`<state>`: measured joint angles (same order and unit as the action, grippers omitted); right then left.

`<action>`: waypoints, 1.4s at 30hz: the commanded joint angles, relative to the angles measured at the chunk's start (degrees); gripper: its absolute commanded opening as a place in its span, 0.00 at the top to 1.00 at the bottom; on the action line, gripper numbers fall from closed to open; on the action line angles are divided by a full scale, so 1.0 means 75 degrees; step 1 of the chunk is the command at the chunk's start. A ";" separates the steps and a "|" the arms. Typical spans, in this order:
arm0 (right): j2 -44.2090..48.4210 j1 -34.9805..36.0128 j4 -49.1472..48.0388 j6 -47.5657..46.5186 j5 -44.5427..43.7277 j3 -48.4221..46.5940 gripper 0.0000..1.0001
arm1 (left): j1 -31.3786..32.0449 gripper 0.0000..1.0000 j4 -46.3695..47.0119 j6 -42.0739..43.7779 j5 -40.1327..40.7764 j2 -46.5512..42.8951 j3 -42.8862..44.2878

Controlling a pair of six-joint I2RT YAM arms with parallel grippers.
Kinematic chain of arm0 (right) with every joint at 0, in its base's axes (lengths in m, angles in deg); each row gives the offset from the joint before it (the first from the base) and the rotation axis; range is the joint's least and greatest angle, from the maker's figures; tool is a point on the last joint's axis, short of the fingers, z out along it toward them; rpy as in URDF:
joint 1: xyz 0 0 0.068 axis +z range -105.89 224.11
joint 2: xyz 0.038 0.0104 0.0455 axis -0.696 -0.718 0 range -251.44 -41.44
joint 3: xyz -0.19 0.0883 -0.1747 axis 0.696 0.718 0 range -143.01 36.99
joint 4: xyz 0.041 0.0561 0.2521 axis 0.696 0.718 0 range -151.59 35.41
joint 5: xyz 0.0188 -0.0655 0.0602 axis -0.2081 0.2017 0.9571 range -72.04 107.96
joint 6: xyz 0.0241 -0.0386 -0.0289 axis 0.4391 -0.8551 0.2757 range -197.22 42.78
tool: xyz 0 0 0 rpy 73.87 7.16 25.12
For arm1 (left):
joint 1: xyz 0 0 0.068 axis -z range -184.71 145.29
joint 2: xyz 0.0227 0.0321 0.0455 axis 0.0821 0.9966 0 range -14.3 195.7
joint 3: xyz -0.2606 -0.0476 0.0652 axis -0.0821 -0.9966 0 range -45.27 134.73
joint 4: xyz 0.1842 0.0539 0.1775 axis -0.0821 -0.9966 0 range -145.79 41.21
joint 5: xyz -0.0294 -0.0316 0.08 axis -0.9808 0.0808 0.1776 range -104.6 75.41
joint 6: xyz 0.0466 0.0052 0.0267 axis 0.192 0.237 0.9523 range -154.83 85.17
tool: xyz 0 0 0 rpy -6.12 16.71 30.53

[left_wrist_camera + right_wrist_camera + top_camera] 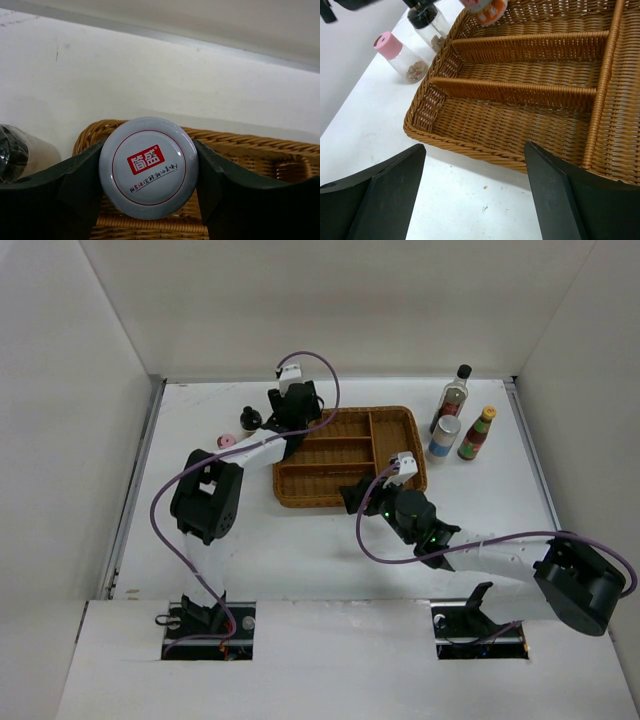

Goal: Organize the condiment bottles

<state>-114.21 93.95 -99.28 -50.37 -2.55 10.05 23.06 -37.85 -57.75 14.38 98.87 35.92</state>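
The grey-lidded jar (pixel 148 167) sits clamped in the left tool (pixel 148 149), seemingly lifted over the basket (pixel 250 145), far-left corner, while the right tool (pixel 474 147) gapes wide.

Built of black joints (pixel 205 502) and white links (pixel 495 558). Looped with purple cable (pixel 153 508). Tipped with dark, wedge-shaped fingers (pixel 580 200).

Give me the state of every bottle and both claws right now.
Left claw: shut on grey-lidded jar.
Right claw: open, empty.
Grey-lidded jar: held over basket corner.
Pink-lidded jar: upright on table.
Short black-capped jar: upright on table.
Tall clear bottle: upright on table.
Silver-lidded tin: upright on table.
Red sauce bottle: upright on table.
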 commanded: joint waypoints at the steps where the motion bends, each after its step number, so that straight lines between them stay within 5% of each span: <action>1: 0.0094 -0.0066 -0.0178 0.0064 0.0028 -0.0076 0.14 | 0.0006 0.65 0.0768 0.0056 -0.0043 -0.0312 0.0507; 10: -0.0012 -0.0125 -0.0072 0.0041 0.0028 -0.0147 0.11 | 0.0018 0.57 0.0710 0.0114 -0.0078 0.0426 0.0390; 16: -0.0047 -0.0230 -0.0072 0.0041 0.0087 -0.0146 0.09 | 0.0041 0.20 0.0791 0.0067 -0.0043 0.0135 0.0004; 21: -0.0117 -0.0230 -0.0025 0.0041 0.0087 -0.0182 0.08 | 0.0205 0.05 0.1048 0.0138 -0.0066 -0.1023 -0.0593; 32: -0.0188 -0.0230 -0.0096 0.0322 0.0309 -0.0181 0.07 | -0.0344 0.10 0.0641 -0.0084 0.0953 -0.4681 -0.3956; 42: -0.0245 -0.0242 -0.0084 0.0322 0.0368 -0.0181 0.05 | -0.1505 0.12 0.0041 -0.0296 0.0812 -0.3606 -0.3853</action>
<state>-115.88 92.45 -98.03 -48.69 -0.56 10.05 12.46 -37.29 -59.32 19.71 70.70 6.32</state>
